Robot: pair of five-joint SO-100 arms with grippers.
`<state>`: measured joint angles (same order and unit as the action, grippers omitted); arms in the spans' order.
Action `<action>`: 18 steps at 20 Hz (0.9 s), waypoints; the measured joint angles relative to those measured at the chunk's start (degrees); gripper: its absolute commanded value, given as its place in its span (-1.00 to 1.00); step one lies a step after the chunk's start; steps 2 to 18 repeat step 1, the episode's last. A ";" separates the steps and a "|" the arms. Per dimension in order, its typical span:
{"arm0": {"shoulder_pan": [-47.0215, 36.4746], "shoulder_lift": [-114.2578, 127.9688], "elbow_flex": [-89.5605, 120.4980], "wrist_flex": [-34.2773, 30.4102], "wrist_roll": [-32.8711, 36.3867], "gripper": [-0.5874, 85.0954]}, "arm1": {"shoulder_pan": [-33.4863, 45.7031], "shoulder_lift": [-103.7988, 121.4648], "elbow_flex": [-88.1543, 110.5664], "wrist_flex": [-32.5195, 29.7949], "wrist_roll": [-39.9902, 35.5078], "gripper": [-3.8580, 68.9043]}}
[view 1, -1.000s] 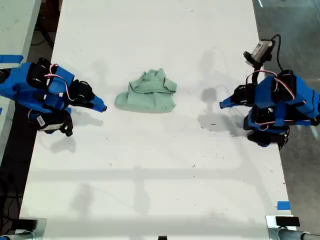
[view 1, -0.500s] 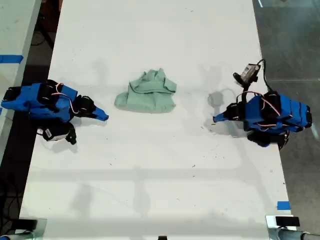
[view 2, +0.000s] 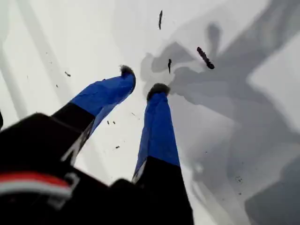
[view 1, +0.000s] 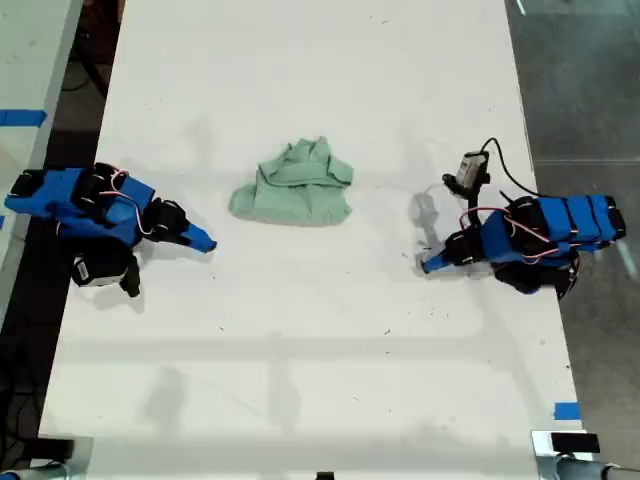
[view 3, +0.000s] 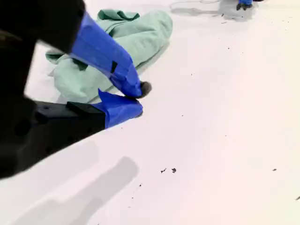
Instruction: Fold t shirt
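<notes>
The shirt [view 1: 293, 184] lay a little above the middle of the exterior view on the white table [view 1: 320, 380], already bunched into a small compact bundle. Both arms sat low at the sides, well apart from it. By my judgement the folding was done or close to it, with only tidying left if any. The fold was rough: the cloth was pale mint green and wrinkled, with a rumpled hump on top and a rounded lobe poking toward the exterior view's left.

My first gripper [view 1: 426, 265], at the exterior view's right, had its fingers slightly spread over bare table and held nothing. My second gripper [view 1: 206, 242], at the exterior view's left, had its tips pressed nearly together, empty, pointing toward the shirt.
</notes>
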<state>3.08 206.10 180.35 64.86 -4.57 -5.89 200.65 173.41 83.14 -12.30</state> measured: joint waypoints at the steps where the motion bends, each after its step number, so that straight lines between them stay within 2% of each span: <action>1: 0.44 0.00 0.00 0.00 0.00 -0.82 | -1.76 0.00 0.00 -0.18 -0.88 -0.63; 18: 0.44 0.00 0.00 0.00 0.00 -0.82 | -1.76 0.00 0.00 -0.18 -0.88 -0.63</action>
